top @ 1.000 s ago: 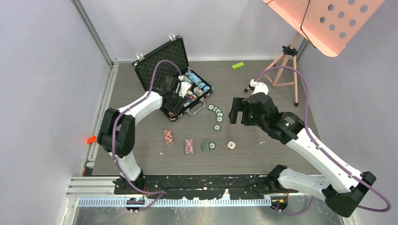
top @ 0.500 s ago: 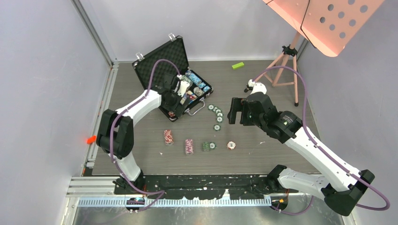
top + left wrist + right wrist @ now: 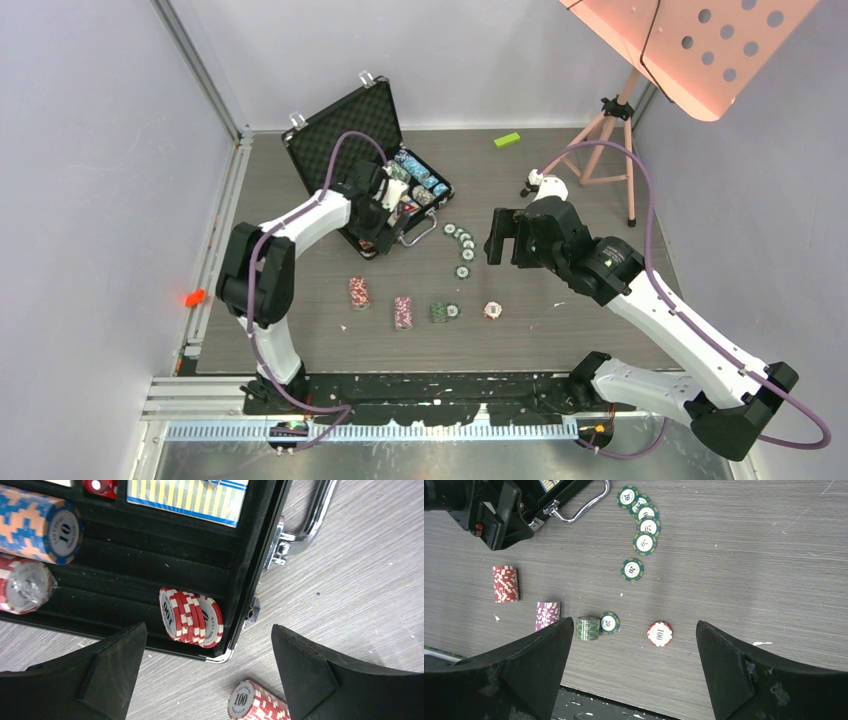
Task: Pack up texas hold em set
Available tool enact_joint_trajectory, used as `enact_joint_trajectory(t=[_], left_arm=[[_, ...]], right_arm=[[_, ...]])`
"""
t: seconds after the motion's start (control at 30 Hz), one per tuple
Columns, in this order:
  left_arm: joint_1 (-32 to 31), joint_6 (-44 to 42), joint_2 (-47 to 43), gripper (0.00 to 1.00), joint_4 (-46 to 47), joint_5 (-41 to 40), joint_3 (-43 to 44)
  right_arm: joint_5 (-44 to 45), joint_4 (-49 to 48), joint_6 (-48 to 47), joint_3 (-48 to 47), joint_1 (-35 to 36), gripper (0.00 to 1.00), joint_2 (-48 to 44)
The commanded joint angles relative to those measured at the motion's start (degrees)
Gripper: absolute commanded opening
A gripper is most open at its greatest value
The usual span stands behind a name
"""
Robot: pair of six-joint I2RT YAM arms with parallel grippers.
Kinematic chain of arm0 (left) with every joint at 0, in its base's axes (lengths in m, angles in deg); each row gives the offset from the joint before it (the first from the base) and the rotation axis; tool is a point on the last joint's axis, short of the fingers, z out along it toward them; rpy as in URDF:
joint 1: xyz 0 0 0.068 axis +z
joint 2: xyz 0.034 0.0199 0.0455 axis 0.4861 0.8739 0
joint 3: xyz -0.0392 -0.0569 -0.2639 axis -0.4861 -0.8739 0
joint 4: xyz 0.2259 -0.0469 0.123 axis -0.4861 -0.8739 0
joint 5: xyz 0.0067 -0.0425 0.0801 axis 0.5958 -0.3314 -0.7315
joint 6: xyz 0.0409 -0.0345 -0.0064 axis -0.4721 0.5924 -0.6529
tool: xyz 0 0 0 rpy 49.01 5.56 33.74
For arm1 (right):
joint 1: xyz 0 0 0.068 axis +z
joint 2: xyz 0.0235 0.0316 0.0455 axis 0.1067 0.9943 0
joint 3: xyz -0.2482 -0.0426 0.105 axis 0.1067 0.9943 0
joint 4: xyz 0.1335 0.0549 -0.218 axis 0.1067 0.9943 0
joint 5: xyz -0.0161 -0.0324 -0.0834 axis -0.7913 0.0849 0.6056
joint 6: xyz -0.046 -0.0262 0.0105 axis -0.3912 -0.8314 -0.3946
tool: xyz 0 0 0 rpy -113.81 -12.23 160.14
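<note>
The black briefcase [image 3: 345, 150] lies open at the far left, its silver handle [image 3: 420, 232] toward the middle. My left gripper [image 3: 385, 205] hangs open and empty over the case's near edge [image 3: 240, 610]. Below it a short stack of red chips [image 3: 190, 617] stands in a foam slot. A blue-and-orange roll [image 3: 40, 525], a wrapped red roll [image 3: 22, 585] and a red die [image 3: 100, 486] lie deeper inside. My right gripper [image 3: 500, 235] is open and empty above the table. A loose red 100 chip [image 3: 659, 633] lies below it.
On the table lie a red chip roll [image 3: 358, 292], a purple roll [image 3: 403, 311], a green stack [image 3: 439, 313] and a curved line of green chips [image 3: 460, 240]. A green block [image 3: 507, 140] and the pink tripod stand [image 3: 605, 130] are at the far right.
My left gripper has shifted slightly farther over the case. The right arm has barely moved. No chips have moved.
</note>
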Motion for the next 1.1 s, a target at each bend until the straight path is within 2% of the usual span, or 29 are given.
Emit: enact_joint_trajectory(t=[0.0, 0.43, 0.6, 0.77, 1.07], left_arm=[[0.93, 0.04, 1.81, 1.00, 1.91, 0.22, 1.83], [1.44, 0.33, 6.65, 0.97, 2.73, 2.96, 2.60], [1.44, 0.73, 7.80, 0.89, 0.90, 5.15, 3.65], [1.37, 3.01, 6.51, 0.73, -1.22, 7.20, 3.89], [0.59, 3.84, 6.20, 0.68, -3.15, 8.51, 4.06]], right_arm=[[-0.11, -1.79, -0.03, -1.49, -0.33, 1.00, -0.54], [0.60, -1.43, 0.52, -1.06, -0.35, 1.00, -0.87], [0.68, -1.41, 0.72, -0.52, -0.44, 1.00, -1.12], [0.91, -1.45, 0.93, -0.28, -0.52, 1.00, -1.11], [0.86, -1.40, 0.90, -0.10, -0.68, 1.00, -0.86]])
